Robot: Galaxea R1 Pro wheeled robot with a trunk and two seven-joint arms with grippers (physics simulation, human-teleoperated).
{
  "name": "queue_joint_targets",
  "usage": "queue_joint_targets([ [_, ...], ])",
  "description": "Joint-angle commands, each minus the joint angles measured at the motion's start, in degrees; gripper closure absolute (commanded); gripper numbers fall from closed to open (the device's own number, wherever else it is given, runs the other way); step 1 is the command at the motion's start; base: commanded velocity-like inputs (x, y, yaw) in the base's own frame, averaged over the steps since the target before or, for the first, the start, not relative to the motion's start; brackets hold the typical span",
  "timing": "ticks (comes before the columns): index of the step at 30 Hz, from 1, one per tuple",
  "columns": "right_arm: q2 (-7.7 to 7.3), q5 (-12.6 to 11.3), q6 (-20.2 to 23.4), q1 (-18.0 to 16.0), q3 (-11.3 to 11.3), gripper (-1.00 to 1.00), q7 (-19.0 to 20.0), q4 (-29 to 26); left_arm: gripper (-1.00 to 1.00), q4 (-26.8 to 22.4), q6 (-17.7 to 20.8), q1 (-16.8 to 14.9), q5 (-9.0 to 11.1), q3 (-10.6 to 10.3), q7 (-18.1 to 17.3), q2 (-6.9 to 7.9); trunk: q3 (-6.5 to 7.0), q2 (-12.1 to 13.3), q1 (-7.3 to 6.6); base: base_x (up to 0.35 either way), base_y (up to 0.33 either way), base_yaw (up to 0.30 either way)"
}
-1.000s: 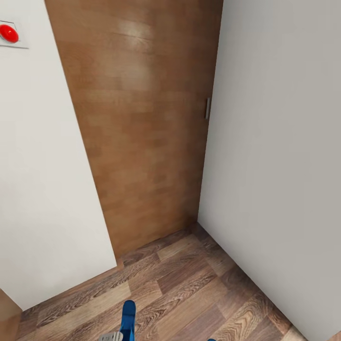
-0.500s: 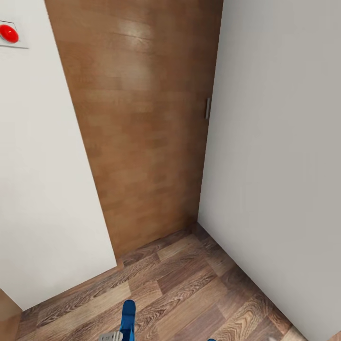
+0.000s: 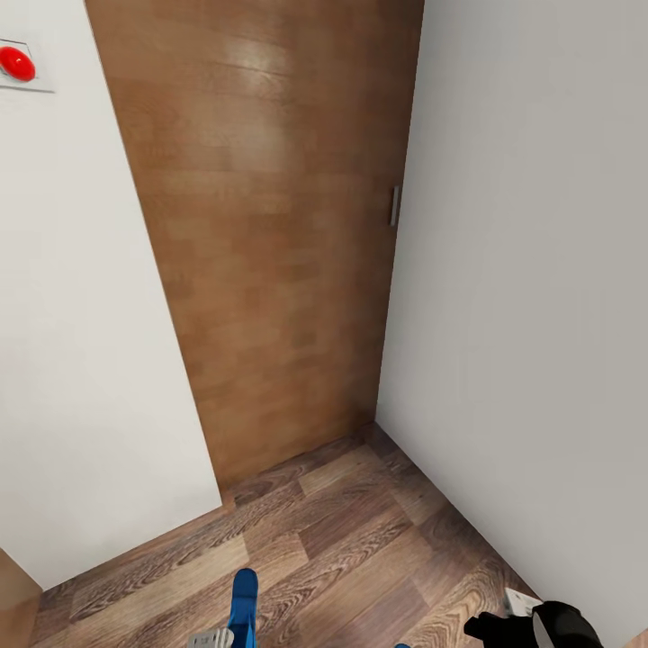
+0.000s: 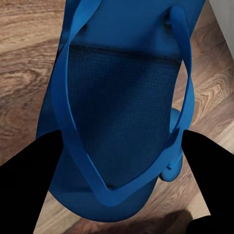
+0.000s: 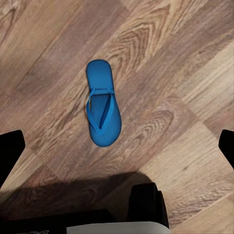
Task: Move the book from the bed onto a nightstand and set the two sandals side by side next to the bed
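Note:
One bright blue sandal (image 4: 122,97) sits between the black fingers (image 4: 34,170) of my left gripper (image 4: 122,141), which is shut on its sole with the straps facing the camera. In the head view its tip (image 3: 243,603) pokes up at the bottom edge, above the wood floor. The other sandal (image 5: 102,109) lies flat on the floor planks, strap side up. My right gripper (image 5: 117,148) hangs above it, open wide and apart from it. My right arm (image 3: 533,627) shows at the bottom right of the head view. The book, the bed and the nightstand are out of view.
I face a room corner: a brown wooden door (image 3: 270,225) with a small metal handle (image 3: 394,205), a white wall (image 3: 531,270) on the right and a white panel (image 3: 81,360) with a red button (image 3: 16,63) on the left. Wood-plank floor (image 3: 360,549) lies below.
My right arm has come into the head view at the bottom right. The left gripper and its sandal have not moved.

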Motion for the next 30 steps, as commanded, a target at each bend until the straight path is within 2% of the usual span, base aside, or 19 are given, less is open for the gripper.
queue_joint_targets([
  [1, 0.05, 0.3, 0.2, 0.0, -0.2, -1.0, 0.3, 0.0, 1.0, 0.1, -0.3, 0.0, 0.3, -0.2, -0.1, 0.03, -0.05, 0.0, -0.01, 0.0, 0.0, 0.0],
  [7, 0.12, 0.4, 0.2, -0.1, -0.1, -1.0, 0.3, -0.1, 1.0, 0.1, -0.3, 0.0, 0.3, -0.2, -0.2, 0.04, -0.05, 0.0, -0.01, 0.0, 0.0, 0.0],
  [10, 0.1, 0.4, 0.2, -0.1, 0.8, -1.0, 0.3, -0.1, 1.0, 0.1, -0.2, 0.0, 0.3, -0.2, -0.2, 0.03, -0.05, 0.0, -0.01, 0.0, 0.0, 0.0],
  [12, 0.04, 0.4, 0.3, -0.1, 2.1, -1.0, 0.4, -0.1, 1.0, 0.0, -0.2, 0.0, 0.3, -0.2, -0.3, 0.03, -0.05, 0.0, -0.01, 0.0, 0.0, 0.0],
  [16, -0.01, 0.4, 0.6, -0.1, 2.3, -1.0, 0.4, -0.2, 1.0, 0.0, -0.2, 0.0, 0.3, -0.2, -0.3, 0.03, -0.05, 0.0, -0.01, 0.0, 0.0, 0.0],
  [27, -0.01, 0.4, 0.7, -0.1, 2.4, -1.0, 0.4, -0.3, 1.0, -0.3, -0.4, 0.0, 0.2, -0.3, -0.7, 0.03, -2.03, -4.4, 2.41, 0.0, 0.0, 0.0],
  [30, -0.01, 0.4, 0.7, -0.1, 2.4, -1.0, 0.4, -0.3, 1.0, -1.8, -0.2, -0.1, 0.2, -0.3, -3.3, 0.09, -2.57, -5.6, 3.07, 0.0, 0.0, 0.0],
])
